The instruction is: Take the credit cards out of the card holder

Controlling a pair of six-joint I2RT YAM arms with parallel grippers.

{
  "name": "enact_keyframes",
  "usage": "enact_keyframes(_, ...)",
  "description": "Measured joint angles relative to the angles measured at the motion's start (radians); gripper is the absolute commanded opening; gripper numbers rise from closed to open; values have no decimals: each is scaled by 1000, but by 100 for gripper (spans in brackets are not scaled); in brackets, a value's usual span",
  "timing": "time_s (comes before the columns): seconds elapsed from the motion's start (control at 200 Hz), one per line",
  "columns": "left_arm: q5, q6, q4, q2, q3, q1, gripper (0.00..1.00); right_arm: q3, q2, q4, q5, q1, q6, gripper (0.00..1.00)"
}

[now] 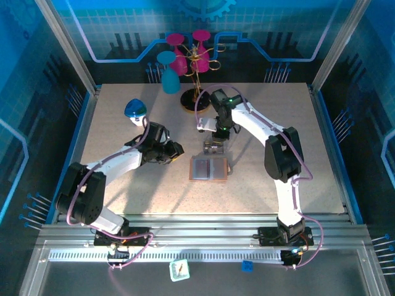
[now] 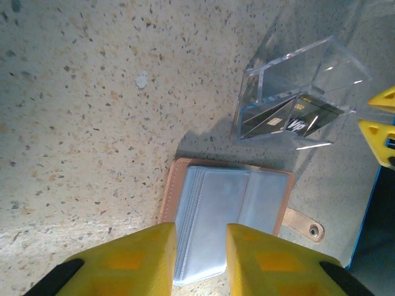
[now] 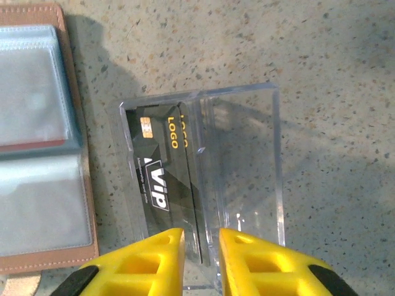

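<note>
The card holder [image 1: 208,168] lies open and flat mid-table, salmon-brown with pale grey-blue sleeves [image 2: 222,209]. A thin reddish strip shows under one sleeve [image 3: 31,145]. Two black credit cards [image 3: 162,179] marked VIP and LOGO stand on edge inside a clear plastic box [image 3: 247,154] just behind it. My right gripper [image 3: 201,259] hovers over the box, its jaws slightly open around the cards' near edge without pinching it. My left gripper [image 2: 200,262] is off the card holder's left side, narrowly open, with the sleeves showing in the gap.
A gold stand with pink goblets [image 1: 192,55] and a teal cup [image 1: 169,77] is at the back. A blue object [image 1: 134,110] lies at the back left. The card holder's snap strap [image 2: 305,225] sticks out on the table.
</note>
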Motion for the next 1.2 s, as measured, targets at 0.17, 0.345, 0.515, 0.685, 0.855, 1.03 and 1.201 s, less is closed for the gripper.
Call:
enact_keyframes(0.17,40,0,19,55,0,0,29,-31,-57,22,-8,0,121,25)
enact_keyframes(0.345,70,0,30,107,16,-16,30,-123,-157,80,-60,0,312,27)
enact_keyframes(0.515,92,0,46,138,35,-32,30,-261,-271,180,-121,0,565,26)
enact_keyframes(0.685,106,0,57,159,49,-41,31,-407,-349,288,-194,0,837,24)
enact_keyframes(0.855,109,0,57,163,55,-53,31,-551,-391,383,-290,0,1107,20)
enact_keyframes(1.03,121,0,58,179,57,-66,30,-658,-405,485,-401,0,1326,19)
enact_keyframes(1.201,121,0,56,187,57,-70,27,-689,-405,537,-474,0,1453,20)
